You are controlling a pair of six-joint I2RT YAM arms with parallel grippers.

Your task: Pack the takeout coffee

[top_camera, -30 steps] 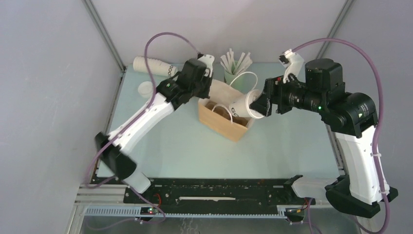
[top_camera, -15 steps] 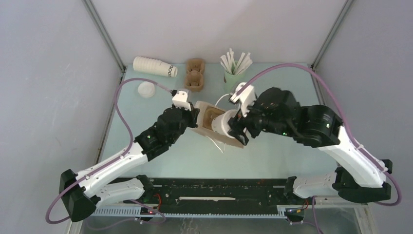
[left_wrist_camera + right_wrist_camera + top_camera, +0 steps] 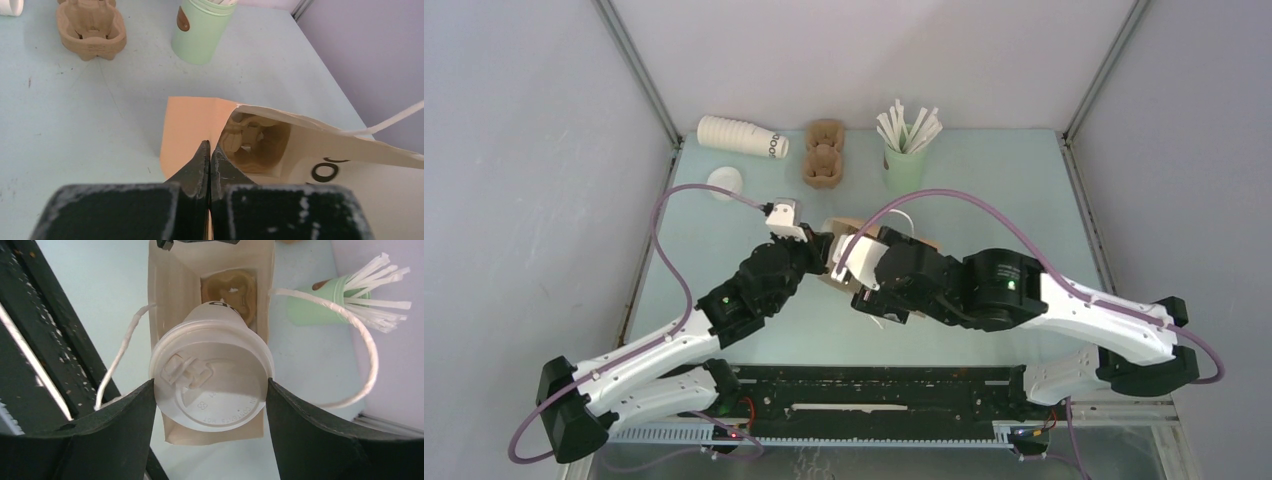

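Observation:
The takeout coffee [image 3: 212, 375], a cream cup with a white lid, is held tilted between my right gripper's [image 3: 210, 390] fingers, which press on the lid's rim. Its base sits in the open mouth of the kraft paper bag [image 3: 170, 300], above a brown carrier [image 3: 231, 289] inside. In the top view my right gripper [image 3: 864, 272] covers the cup. My left gripper [image 3: 210, 150] is shut on the bag's edge [image 3: 187, 125]. The cup's cream side with dark lettering [image 3: 360, 200] shows at the right. My left gripper [image 3: 819, 255] holds the bag [image 3: 846, 226] at mid table.
At the back stand a lying stack of nested cups [image 3: 742, 136], a loose white lid [image 3: 724, 182], a second brown carrier [image 3: 824, 165] and a pale green cup of white sticks [image 3: 904, 160]. The bag's white cord handles [image 3: 372, 355] loop out to both sides.
The left arm has drawn the bag nearer to the table's front. The right gripper has turned the cup from lying sideways above the bag to a lid-up tilt in the bag's mouth.

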